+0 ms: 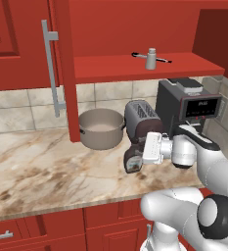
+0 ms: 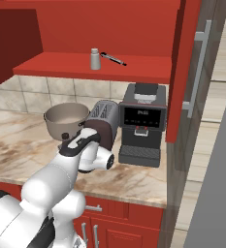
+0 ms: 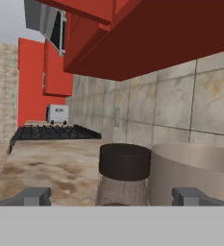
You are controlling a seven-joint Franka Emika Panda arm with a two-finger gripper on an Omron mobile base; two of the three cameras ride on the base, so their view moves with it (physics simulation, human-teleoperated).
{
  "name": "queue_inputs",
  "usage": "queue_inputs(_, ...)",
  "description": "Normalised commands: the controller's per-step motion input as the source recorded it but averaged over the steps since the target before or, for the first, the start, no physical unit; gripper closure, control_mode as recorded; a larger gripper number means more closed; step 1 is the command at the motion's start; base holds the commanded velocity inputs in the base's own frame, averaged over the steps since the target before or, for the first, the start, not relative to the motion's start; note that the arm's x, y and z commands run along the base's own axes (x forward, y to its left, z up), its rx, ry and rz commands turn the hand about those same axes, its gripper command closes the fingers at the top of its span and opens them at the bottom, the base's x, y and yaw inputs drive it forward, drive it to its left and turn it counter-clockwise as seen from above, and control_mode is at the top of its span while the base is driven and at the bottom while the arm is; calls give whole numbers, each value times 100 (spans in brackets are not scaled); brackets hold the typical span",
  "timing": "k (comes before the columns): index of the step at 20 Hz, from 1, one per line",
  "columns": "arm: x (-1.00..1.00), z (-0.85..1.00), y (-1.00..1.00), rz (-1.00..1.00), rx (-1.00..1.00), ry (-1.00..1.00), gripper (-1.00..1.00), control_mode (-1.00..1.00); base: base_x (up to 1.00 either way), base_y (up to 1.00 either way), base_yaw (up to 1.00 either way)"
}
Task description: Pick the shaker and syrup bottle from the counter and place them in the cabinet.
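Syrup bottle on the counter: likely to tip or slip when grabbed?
The syrup bottle looks squat, so probably stable. Its smooth-looking sides may slip; the open gripper is lined up with it but still short of it. The pot stands close, so a nudge could knock it.

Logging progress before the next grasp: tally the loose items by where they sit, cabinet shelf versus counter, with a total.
Cabinet shelf: 2, shaker, thin dark rod
Counter: 4, syrup bottle, pot, toaster, coffee machine
Total: 6

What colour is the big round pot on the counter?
The round metal pot is greyish-tan, shown best in the left base view.
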Motion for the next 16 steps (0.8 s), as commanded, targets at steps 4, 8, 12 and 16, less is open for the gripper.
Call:
queue_inputs(4,19,-10,0,-3,0,0,-100,-100,0,0,0)
queue_inputs(8,19,-7,0,-2,0,0,-100,-100,0,0,0)
queue_inputs(12,18,-7,0,-2,0,0,-100,-100,0,0,0)
queue_inputs(16,17,-10,0,-2,0,0,-100,-100,0,0,0)
